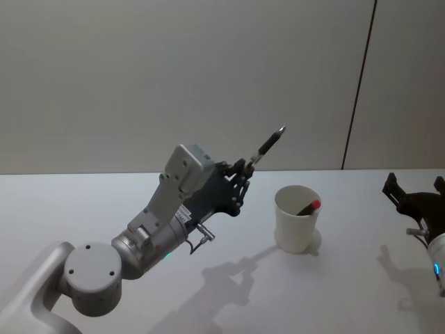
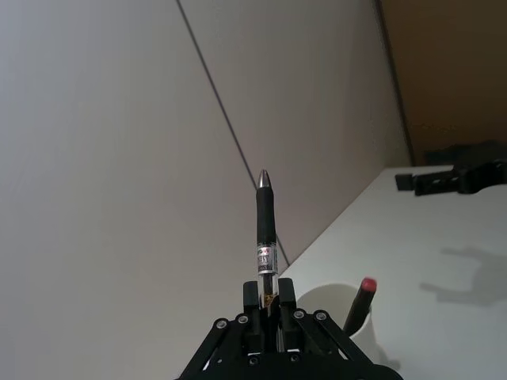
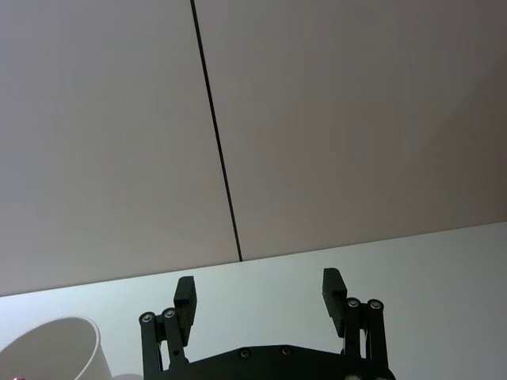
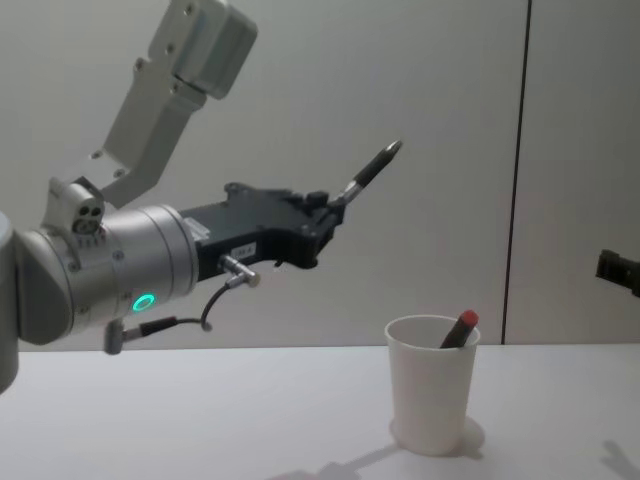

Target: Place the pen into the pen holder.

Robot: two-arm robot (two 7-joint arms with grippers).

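At L claw (image 2: 269, 294) tip: pen (image 2: 265, 214), clamped.

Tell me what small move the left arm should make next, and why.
Probably move the left gripper toward the robot's right until the pen is over the pen holder. It is shut on the pen's lower end, high in the air and left of the holder. A red-ended pen already leans inside, so aim for the free side. The right gripper is open at the right.

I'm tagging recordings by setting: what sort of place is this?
Likely a robotics lab test bench: a white table against a plain panelled wall, a paper-cup pen holder, and the left gripper holding a pen, right gripper idle.
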